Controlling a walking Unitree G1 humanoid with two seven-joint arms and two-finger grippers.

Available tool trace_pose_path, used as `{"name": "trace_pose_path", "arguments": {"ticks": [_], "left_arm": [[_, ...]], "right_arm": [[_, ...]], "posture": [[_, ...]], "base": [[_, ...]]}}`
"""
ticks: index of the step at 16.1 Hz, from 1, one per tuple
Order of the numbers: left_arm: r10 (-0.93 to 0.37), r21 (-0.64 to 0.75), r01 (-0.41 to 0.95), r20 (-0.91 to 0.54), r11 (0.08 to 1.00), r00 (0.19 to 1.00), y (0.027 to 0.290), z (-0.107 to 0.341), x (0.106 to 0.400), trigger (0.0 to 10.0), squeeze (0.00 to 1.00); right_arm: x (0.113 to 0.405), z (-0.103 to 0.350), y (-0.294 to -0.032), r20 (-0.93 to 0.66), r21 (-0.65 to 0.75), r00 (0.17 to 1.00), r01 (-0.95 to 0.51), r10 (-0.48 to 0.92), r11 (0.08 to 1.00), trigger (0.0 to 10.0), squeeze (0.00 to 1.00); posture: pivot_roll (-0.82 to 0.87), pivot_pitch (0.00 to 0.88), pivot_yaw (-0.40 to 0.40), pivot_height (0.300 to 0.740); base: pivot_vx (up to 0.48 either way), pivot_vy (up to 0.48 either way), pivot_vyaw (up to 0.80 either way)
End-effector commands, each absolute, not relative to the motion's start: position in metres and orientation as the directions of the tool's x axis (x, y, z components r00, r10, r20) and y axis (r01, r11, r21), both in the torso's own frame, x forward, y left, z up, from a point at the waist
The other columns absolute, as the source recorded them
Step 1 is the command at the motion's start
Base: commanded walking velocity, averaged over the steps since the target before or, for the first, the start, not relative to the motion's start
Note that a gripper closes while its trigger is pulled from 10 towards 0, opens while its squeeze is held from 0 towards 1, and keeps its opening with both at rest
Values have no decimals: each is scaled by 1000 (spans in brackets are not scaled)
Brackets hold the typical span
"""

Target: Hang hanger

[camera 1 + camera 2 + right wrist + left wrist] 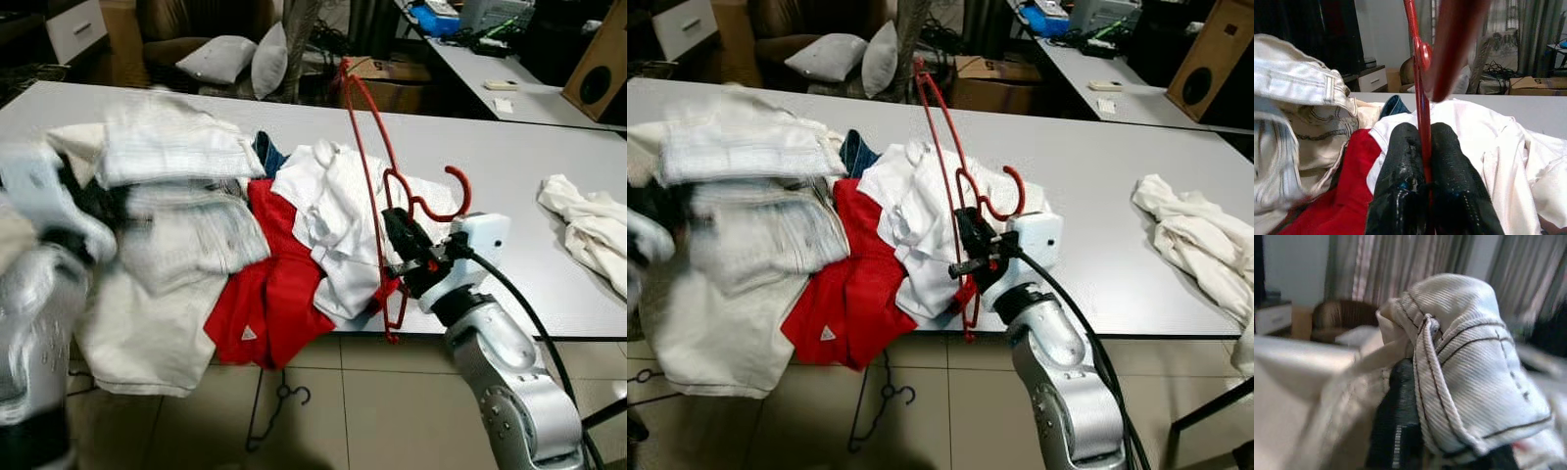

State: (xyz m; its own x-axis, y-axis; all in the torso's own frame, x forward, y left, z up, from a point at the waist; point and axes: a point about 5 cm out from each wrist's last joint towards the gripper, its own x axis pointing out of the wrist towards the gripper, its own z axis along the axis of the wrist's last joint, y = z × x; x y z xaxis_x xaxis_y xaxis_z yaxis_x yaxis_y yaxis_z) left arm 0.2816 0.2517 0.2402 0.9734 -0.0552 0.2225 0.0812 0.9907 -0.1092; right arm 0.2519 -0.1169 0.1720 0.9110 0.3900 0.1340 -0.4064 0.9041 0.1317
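Note:
A red plastic hanger (368,157) stands upright over the clothes heap, with its hook (458,199) curling towards my right wrist. My right gripper (396,227) is shut on the hanger's thin bar at the table's front edge. In the right wrist view the red bar (1422,105) runs between the closed black fingers (1400,161). At the far left, my left gripper (80,208) is blurred and holds up a white denim garment (171,155). In the left wrist view the garment's waistband (1469,362) drapes over a black finger (1397,431).
On the grey table (509,157) lies a heap with a red shirt (279,284) and a white shirt (333,220). Another white cloth (588,230) lies at the right. A black wire hanger (276,403) rests on the tiled floor. Pillows (220,57) lie beyond the table.

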Motion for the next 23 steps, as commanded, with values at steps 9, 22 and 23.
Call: {"name": "trace_pose_path", "arguments": {"ticks": [9,22,23], "left_arm": [[-105,-88,119,149,989,983,223,222,279,10000,0],[-163,-54,186,293,981,942,205,265,297,10000,0],[-180,-55,203,286,978,941,202,264,295,10000,0]], "right_arm": [[249,180,-129,174,134,936,-330,306,934,10000,0],[257,197,-132,178,167,930,-350,321,922,10000,0],[255,199,-133,189,171,930,-348,316,922,10000,0]], "posture": [[19,0,-10,740],[-18,0,-52,740],[-21,0,-41,740]], "base": [[0,0,0],[-282,0,0],[-311,0,0]]}}
